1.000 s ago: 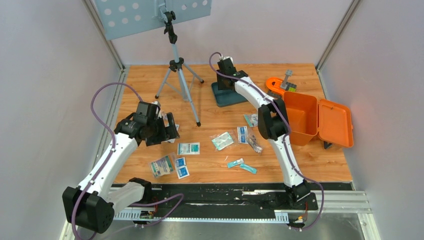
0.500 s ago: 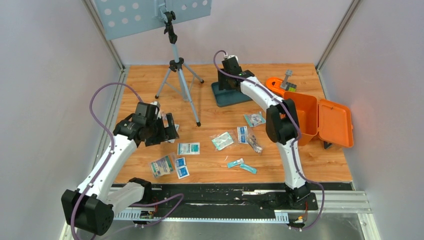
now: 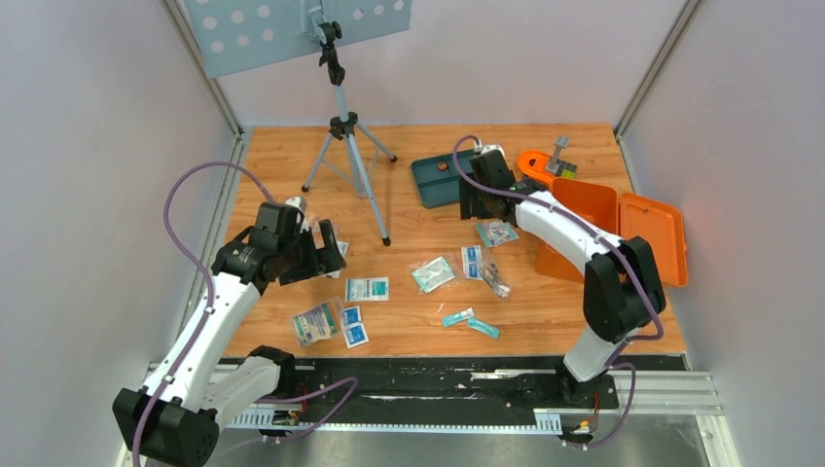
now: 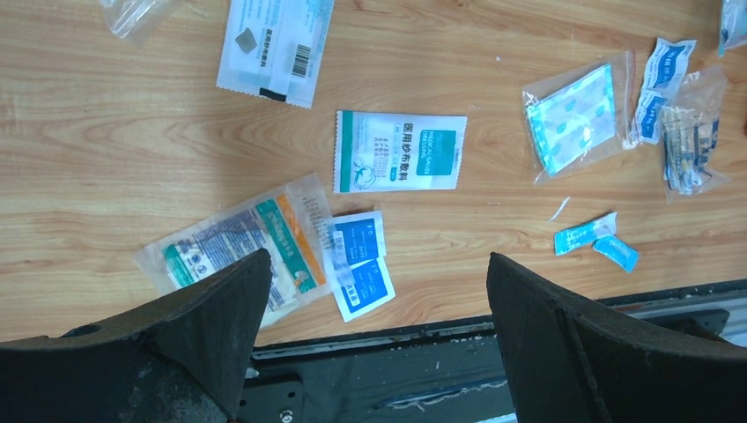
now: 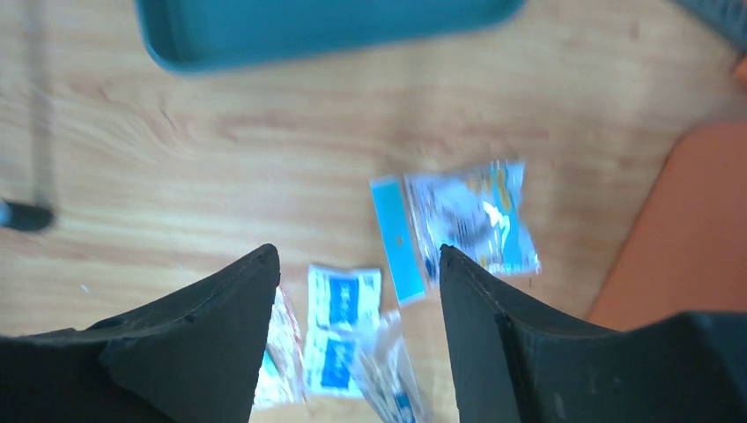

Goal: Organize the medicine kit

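Observation:
The medicine kit [image 3: 632, 233] is an orange box lying open at the right; one orange wall [image 5: 696, 229] shows in the right wrist view. Loose packets lie on the wooden floor: a white and teal sachet [image 3: 367, 289] [image 4: 401, 152], a clear bag [image 3: 432, 273] [image 4: 573, 119], blue wipes [image 3: 352, 326] [image 4: 357, 264] and a printed packet [image 3: 496, 232] [image 5: 467, 220]. My right gripper [image 3: 475, 206] [image 5: 357, 251] hangs open and empty just above that printed packet. My left gripper [image 3: 329, 250] [image 4: 379, 260] is wide open over the left group of packets, holding nothing.
A dark teal tray [image 3: 436, 177] [image 5: 326, 26] lies behind the right gripper with a small reddish item [image 3: 445, 165] in it. A small orange curved piece [image 3: 537, 163] sits behind the kit. A camera tripod [image 3: 345, 146] stands at mid-left. Grey walls close in both sides.
My right arm has drawn back from over the teal tray toward the near right, its jaws spreading wider. The tray is now partly uncovered. The left arm has barely shifted.

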Controlling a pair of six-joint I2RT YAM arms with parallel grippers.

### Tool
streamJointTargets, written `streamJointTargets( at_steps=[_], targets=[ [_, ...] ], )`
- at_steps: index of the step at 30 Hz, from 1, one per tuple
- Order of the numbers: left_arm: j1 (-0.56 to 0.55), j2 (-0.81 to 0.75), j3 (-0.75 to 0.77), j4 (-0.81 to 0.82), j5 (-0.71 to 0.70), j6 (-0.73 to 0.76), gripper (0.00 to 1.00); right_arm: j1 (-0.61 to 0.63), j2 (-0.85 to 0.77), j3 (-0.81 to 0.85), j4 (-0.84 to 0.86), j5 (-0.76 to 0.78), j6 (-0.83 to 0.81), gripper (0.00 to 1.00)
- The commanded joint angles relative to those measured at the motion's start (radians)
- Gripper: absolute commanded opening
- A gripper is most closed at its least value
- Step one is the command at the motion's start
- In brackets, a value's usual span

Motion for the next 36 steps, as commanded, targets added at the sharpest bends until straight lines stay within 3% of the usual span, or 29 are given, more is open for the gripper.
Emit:
streamJointTargets(
  at_steps=[1, 7, 13, 19, 28, 36],
  targets=[
    [0.004, -0.023, 0.0, 0.038, 0.026, -0.004, 1.0, 0.015, -0.135, -0.151, 0.021, -0.035, 0.047, 0.66],
    [0.003, -0.023, -0.012, 0.045, 0.034, -0.008, 1.0, 0.085, -0.233, -0.284, 0.023, -0.132, 0.169, 0.65],
    [0.003, -0.022, -0.016, 0.051, 0.026, -0.012, 1.0, 0.215, -0.184, -0.315, 0.023, -0.135, 0.296, 0.6],
    [0.004, -0.024, -0.018, 0.052, 0.032, -0.016, 1.0, 0.216, -0.169, -0.371, 0.071, -0.184, 0.449, 0.55],
    [0.004, -0.027, -0.022, 0.056, 0.03, -0.017, 1.0, 0.169, -0.2, -0.429, 0.074, -0.184, 0.456, 0.54],
    [0.003, -0.021, -0.026, 0.064, 0.036, -0.02, 1.0, 0.111, -0.192, -0.498, 0.168, -0.295, 0.489, 0.52]
  ],
)
